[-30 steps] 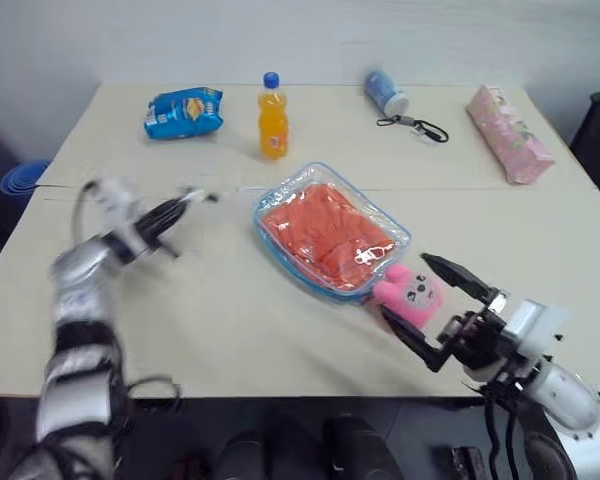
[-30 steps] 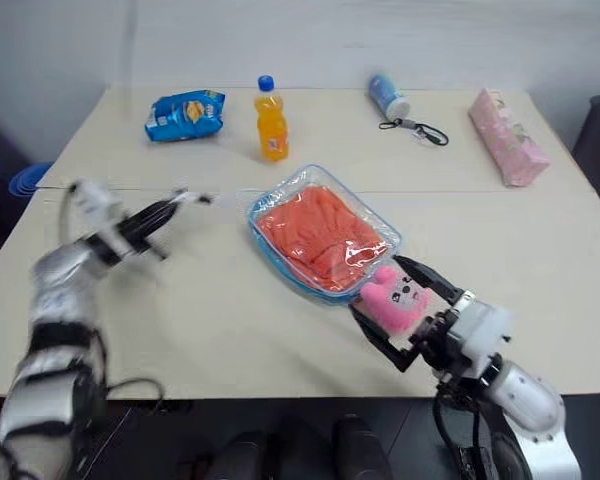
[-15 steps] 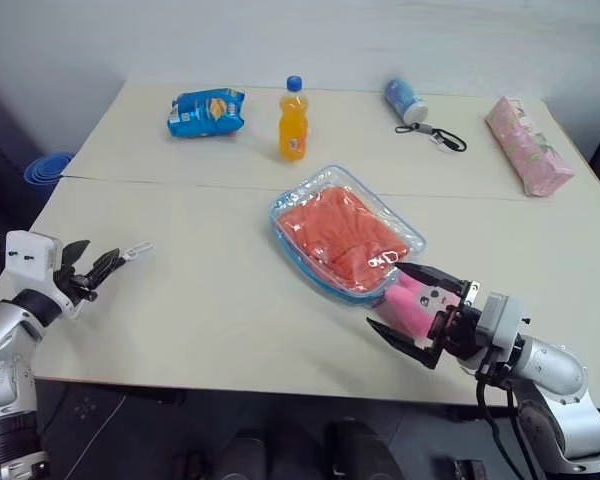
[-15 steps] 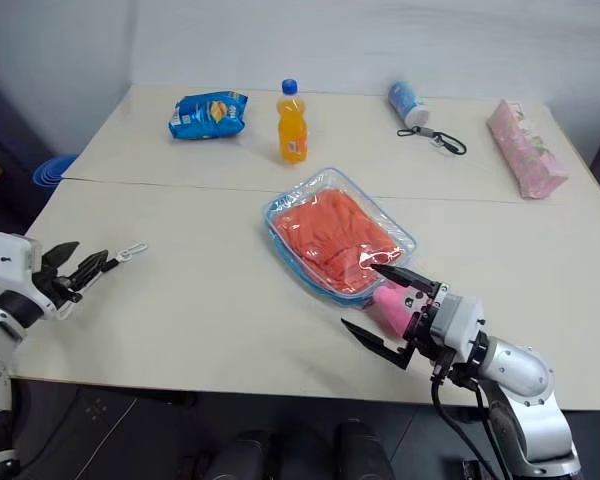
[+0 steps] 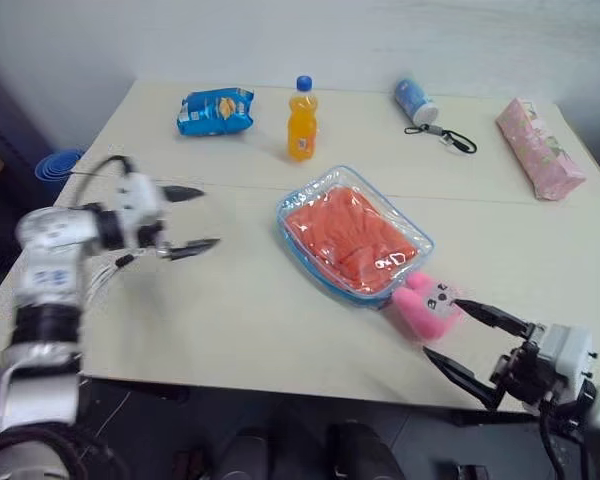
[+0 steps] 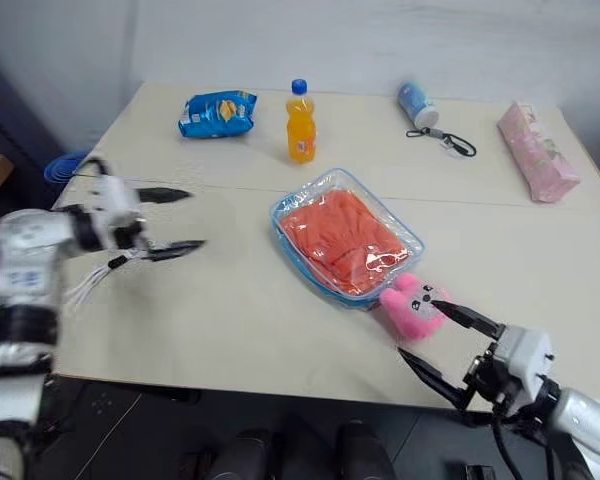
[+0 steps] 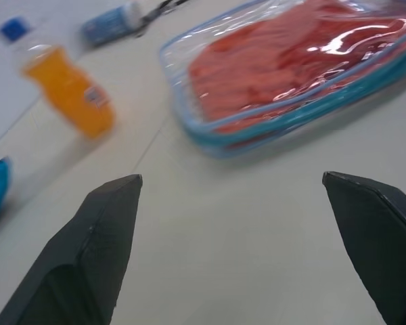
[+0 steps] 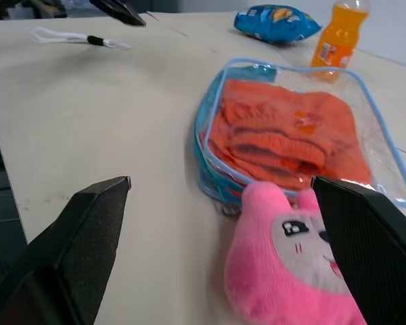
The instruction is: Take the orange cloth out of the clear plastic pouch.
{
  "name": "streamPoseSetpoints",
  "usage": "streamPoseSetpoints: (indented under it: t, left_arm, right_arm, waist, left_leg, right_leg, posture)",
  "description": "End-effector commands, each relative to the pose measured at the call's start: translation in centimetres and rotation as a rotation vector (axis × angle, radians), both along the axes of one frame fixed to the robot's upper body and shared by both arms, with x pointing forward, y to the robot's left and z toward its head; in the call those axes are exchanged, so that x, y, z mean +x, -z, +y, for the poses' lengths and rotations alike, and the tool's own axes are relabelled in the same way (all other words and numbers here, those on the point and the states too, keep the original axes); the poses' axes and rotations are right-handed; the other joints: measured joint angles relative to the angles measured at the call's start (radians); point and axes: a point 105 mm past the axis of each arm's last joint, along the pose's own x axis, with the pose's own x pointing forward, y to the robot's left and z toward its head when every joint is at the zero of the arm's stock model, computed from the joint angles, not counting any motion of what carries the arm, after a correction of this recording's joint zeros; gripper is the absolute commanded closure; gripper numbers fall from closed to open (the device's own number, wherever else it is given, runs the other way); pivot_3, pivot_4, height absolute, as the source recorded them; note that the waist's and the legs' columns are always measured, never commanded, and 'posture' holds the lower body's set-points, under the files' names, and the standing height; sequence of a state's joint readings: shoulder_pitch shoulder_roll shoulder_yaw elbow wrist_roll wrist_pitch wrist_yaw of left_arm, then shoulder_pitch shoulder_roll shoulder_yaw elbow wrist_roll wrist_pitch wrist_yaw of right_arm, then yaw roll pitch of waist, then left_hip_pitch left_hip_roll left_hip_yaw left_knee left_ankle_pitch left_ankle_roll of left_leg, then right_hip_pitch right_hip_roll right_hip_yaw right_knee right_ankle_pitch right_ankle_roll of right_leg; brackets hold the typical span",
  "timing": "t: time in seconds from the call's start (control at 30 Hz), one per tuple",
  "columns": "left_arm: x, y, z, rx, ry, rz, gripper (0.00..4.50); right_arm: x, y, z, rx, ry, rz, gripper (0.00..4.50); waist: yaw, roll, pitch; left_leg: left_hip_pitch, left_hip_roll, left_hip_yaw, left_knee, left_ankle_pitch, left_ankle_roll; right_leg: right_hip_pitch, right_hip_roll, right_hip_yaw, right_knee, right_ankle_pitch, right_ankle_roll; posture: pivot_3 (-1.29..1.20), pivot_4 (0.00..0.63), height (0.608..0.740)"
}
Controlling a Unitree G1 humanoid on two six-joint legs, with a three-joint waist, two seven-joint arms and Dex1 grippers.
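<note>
Both of our grippers stand spread wide and hold nothing. Our left gripper (image 5: pixel 185 220) hangs over bare table (image 5: pixel 230 310) at the left of the frame, its two black fingers pointing toward the middle, well apart from the clear plastic pouch (image 5: pixel 354 236). Our right gripper (image 5: pixel 470 340) sits at the lower right, near the table's front edge, its fingers aimed up and left at a pink plush toy (image 5: pixel 427 308); the upper finger's tip comes just beside the toy, though we cannot tell whether it touches. Our left arm is blurred, and a thin white cord lying on the table beneath it is hard to make out. The pouch lies flat at the centre of the frame, turned on a diagonal, with light-blue trim round its edge and glare across the plastic. The orange cloth (image 5: pixel 348 235) lies inside it, wrinkled and folded, filling most of the bag. In the right wrist view the toy's ears press against the pouch's near corner. Along the top of the frame stand a blue snack bag (image 5: pixel 216 110), an orange drink bottle (image 5: pixel 301 120), a small can (image 5: pixel 414 100) lying down with a black strap, and a pink packet (image 5: pixel 540 148).
</note>
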State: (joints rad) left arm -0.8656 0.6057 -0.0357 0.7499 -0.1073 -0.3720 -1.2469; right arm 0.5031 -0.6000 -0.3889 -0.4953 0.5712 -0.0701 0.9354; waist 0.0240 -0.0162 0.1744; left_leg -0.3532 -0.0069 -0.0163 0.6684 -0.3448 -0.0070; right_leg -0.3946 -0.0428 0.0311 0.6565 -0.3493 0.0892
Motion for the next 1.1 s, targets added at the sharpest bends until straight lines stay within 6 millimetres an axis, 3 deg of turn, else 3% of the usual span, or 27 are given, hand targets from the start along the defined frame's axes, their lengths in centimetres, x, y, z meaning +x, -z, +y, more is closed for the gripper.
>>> streamPoseSetpoints:
  t: [0.03, 0.17, 0.3, 0.4, 0.63, 0.8, 0.93, 1.1]
  left_arm:
    - [1.0, 1.2, -3.0, 0.117, 0.098, -0.029, 0.04]
    - [2.3, 2.7, -6.8, 0.250, 0.128, -0.039, 0.04]
    - [4.3, 2.4, -8.7, 0.323, 0.021, -0.142, 0.04]
    - [4.3, 2.3, -8.9, 0.360, 0.039, -0.156, 0.58]
    - [4.3, 3.0, -7.4, 0.441, 0.040, -0.169, 2.76]
    - [3.6, 3.9, -7.6, 0.340, 0.046, -0.069, 4.40]
    - [2.8, 4.7, -7.4, 0.193, 0.047, 0.072, 4.45]
    - [0.2, 6.7, -6.8, 0.019, 0.037, 0.237, 4.45]
  right_arm:
    - [-0.5, -1.1, -0.2, -0.021, 0.036, -0.074, 0.00]
    - [-1.0, -1.9, 0.7, -0.013, 0.051, -0.099, 0.00]
    - [-1.5, -2.3, 1.7, 0.003, 0.078, -0.117, 0.00]
    - [-1.9, -2.5, 2.0, 0.004, 0.104, -0.129, 0.00]
    - [-2.4, -2.2, 1.2, -0.001, 0.160, -0.123, 0.00]
    - [-2.2, -2.0, 1.3, -0.001, 0.167, -0.129, 0.00]
    - [-2.2, -2.0, 1.2, 0.004, 0.173, -0.132, 0.00]
    - [-2.1, -1.8, 1.0, 0.006, 0.175, -0.125, 0.00]
  waist:
    - [-0.007, 0.000, 0.000]
    - [-0.025, -0.001, 0.001]
    - [-0.025, -0.002, 0.001]
    - [-0.022, -0.002, 0.001]
    - [-0.023, -0.002, 0.001]
    - [-0.022, -0.002, 0.001]
    - [-0.025, -0.002, 0.001]
    - [-0.028, 0.001, -0.001]
  left_leg:
    - [0.000, 0.000, 0.002, 0.000, 0.000, 0.000]
    - [-0.001, 0.001, 0.003, 0.000, -0.001, 0.001]
    - [-0.001, 0.001, 0.002, -0.001, -0.002, 0.004]
    - [-0.001, 0.001, 0.002, 0.000, -0.002, 0.004]
    - [-0.001, 0.001, 0.002, -0.001, -0.001, 0.002]
    - [-0.001, 0.001, 0.002, -0.001, -0.001, 0.003]
    - [-0.001, 0.001, 0.002, -0.001, -0.001, 0.001]
    - [0.000, 0.002, 0.001, -0.002, 0.000, -0.001]
  right_leg:
    - [-0.001, 0.001, 0.002, 0.001, 0.000, 0.000]
    - [-0.003, 0.001, 0.003, 0.002, 0.000, 0.001]
    - [-0.003, 0.001, 0.003, 0.002, 0.000, 0.001]
    - [-0.003, 0.001, 0.003, 0.002, 0.000, 0.001]
    - [-0.003, 0.001, 0.003, 0.002, 0.000, 0.001]
    - [-0.003, 0.001, 0.003, 0.002, 0.000, 0.001]
    - [-0.003, 0.001, 0.003, 0.003, 0.000, 0.001]
    - [-0.003, 0.000, 0.003, 0.005, 0.000, 0.001]
  posture:
    - [0.00, 0.150, 0.740]
    - [0.00, 0.150, 0.740]
    - [0.00, 0.150, 0.740]
    - [0.00, 0.150, 0.740]
    - [0.00, 0.150, 0.740]
    - [0.00, 0.150, 0.740]
    - [0.00, 0.150, 0.740]
    - [0.00, 0.150, 0.740]
